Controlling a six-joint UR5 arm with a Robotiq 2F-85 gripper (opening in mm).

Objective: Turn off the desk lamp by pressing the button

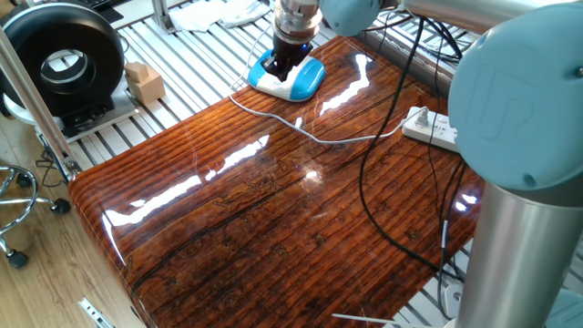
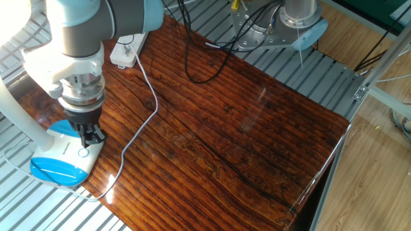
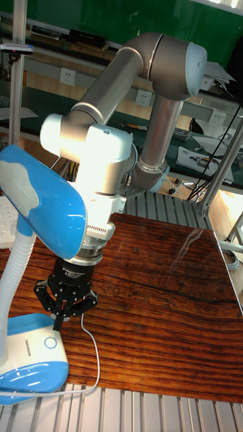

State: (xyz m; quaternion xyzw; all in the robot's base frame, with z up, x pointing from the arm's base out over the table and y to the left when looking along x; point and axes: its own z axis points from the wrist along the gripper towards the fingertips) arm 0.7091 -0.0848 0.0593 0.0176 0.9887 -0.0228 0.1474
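Where one fixed view looks down: one desk lamp (image 1: 293, 78) at far edge of counter (image 1: 273, 200), one pincer (image 1: 286, 67) on its base, one power strip (image 1: 432, 128) at right. Other fixed view: pincer (image 2: 88, 136) over round button (image 2: 83, 153) at left; finger gap cannot tell. Tall fixed view: pincer (image 3: 61, 312) just above base, one lamp head (image 3: 40, 202) at left.

Glossy wooden table (image 1: 273, 210), white power strip (image 1: 432, 128) near its edge, black cable (image 1: 369, 196), cardboard box (image 1: 145, 82), black fan (image 1: 64, 66)

Desk lamp (image 3: 30, 361) base cut off at left
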